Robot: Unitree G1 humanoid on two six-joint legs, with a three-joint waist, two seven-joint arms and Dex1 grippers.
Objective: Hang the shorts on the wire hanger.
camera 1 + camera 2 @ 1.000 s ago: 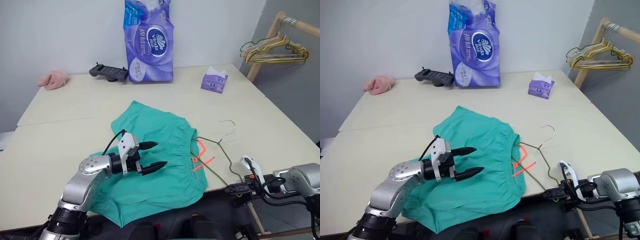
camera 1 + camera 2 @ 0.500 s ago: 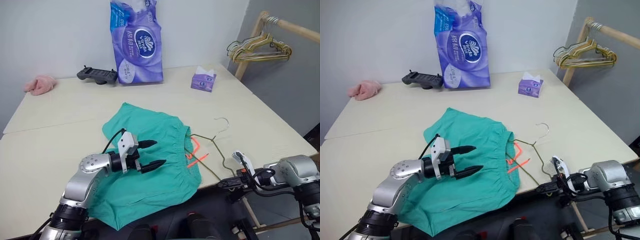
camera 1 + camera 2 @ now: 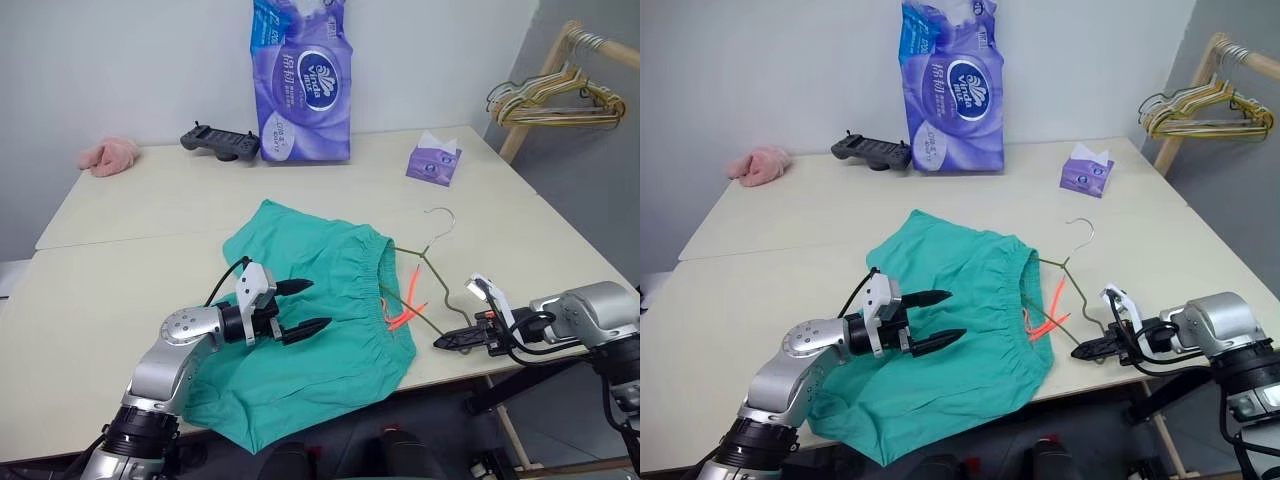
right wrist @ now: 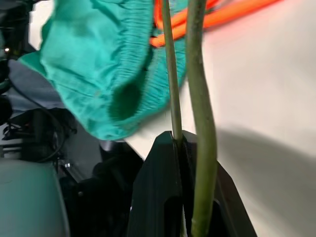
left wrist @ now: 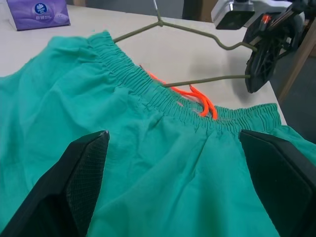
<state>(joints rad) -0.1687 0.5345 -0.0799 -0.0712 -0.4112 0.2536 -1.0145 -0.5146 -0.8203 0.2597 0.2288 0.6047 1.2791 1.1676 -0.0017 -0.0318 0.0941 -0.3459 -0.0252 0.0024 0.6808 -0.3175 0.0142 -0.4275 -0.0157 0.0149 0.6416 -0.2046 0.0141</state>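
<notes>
**Observer:** What has changed in the last second?

**Me:** My right gripper point(image 3: 1081, 352), fingers pinched together on the lower corner of the wire hanger point(image 3: 437, 283), has lifted that corner forward off the table point(image 3: 150, 215) edge. The hanger has come along, its hook now further from me.

**Observer:** And the left?

**Me:** The left gripper point(image 3: 308, 306) has not moved. Its fingers stand wide apart, empty, hovering just above the shorts point(image 3: 310, 320).

**Observer:** Where do the shorts sit?

**Me:** Flat beneath the left fingers, waistband and orange drawstring point(image 3: 408, 302) just beside the right gripper's held corner. I judge working the hanger further into the waistband comes next; nothing is hung yet.
</notes>
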